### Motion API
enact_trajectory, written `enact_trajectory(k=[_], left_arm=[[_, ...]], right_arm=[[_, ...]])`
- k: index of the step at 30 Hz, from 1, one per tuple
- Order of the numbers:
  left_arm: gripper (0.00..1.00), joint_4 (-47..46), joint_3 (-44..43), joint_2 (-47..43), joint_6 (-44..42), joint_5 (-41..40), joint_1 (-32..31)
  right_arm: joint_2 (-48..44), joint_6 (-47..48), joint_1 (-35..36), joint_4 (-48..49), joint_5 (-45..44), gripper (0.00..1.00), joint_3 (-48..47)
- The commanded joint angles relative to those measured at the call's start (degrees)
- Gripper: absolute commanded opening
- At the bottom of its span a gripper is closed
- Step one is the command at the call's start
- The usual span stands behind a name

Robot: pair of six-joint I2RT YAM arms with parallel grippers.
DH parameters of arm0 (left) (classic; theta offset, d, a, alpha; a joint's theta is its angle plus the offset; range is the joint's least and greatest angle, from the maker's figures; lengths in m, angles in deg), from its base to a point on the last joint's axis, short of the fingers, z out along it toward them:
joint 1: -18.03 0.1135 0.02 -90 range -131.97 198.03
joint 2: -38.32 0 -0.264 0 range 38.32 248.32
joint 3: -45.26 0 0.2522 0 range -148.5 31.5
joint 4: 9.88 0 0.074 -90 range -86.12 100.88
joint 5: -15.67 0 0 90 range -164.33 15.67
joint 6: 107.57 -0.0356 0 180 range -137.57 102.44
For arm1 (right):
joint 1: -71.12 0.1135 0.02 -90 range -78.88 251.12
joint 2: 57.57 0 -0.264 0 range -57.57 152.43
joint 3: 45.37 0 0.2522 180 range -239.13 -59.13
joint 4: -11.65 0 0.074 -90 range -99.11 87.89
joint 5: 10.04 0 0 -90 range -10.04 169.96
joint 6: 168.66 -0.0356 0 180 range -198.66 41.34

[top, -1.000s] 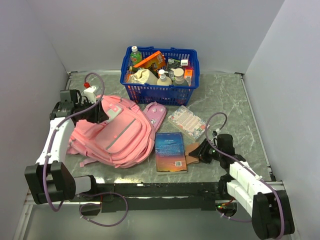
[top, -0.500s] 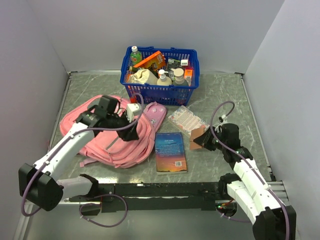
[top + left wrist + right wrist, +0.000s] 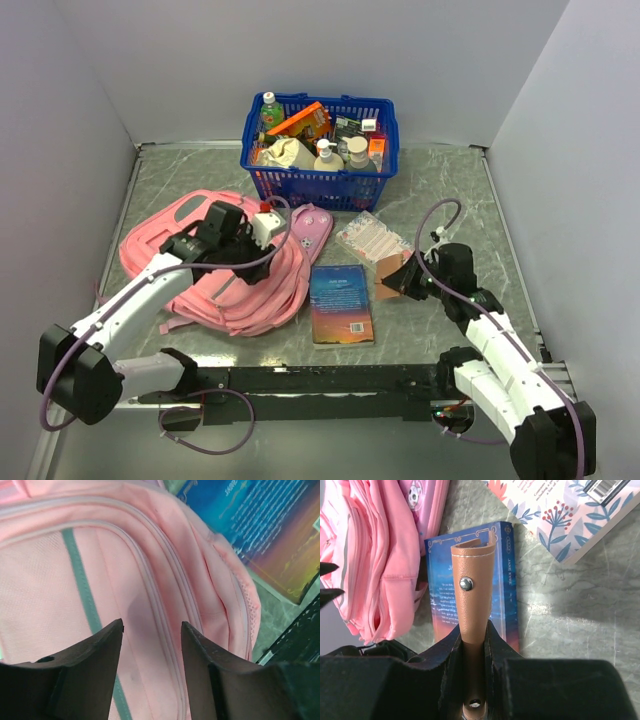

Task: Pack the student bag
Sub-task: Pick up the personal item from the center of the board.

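The student bag (image 3: 150, 252) is a soft pink backpack lying flat at the left of the table; its front panel with a grey stripe fills the left wrist view (image 3: 150, 570). My left gripper (image 3: 262, 268) hovers just over the bag's front, open, with nothing between its fingers (image 3: 152, 625). My right gripper (image 3: 404, 281) is shut on a brown leather case (image 3: 390, 277) with a metal stud, held above the table right of the blue book. The case (image 3: 472, 590) sticks out straight from the shut jaws of the right gripper (image 3: 473, 627).
A blue book (image 3: 341, 303) lies right of the bag, seen under the case (image 3: 440, 610). A floral book (image 3: 372, 243) and a small pink pencil case (image 3: 310, 228) lie behind it. A blue basket (image 3: 320, 182) full of bottles and boxes stands at the back.
My left arm moved further right and a little lower over the bag, and its jaws opened wider. My right gripper closed on the brown case and raised it off the table.
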Motion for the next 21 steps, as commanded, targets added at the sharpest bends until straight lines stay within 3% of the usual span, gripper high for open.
enact_trajectory(k=[1,5,13,16,21], left_arm=[[0.56,-1.5,2.8,-1.3,-0.9,-5.1,-3.5],[0.55,-3.6,3.3,-1.1,-1.5,-8.7,-3.7],[0.47,-9.7,3.7,-1.8,-3.0,-26.2,-5.1],[0.38,-9.4,3.0,-2.4,-3.5,-28.5,-6.3],[0.11,-9.1,2.4,-2.5,-4.1,-30.9,-7.7]], right_arm=[[0.9,-0.2,1.2,3.6,1.0,0.19,-3.3],[1.5,-0.6,2.0,4.3,0.9,0.19,-3.6],[1.8,-1.4,2.9,6.1,1.0,0.19,-3.1],[1.8,-2.1,3.2,7.1,1.3,0.18,-2.9],[3.9,-2.9,6.6,10.1,0.3,0.17,-4.3]])
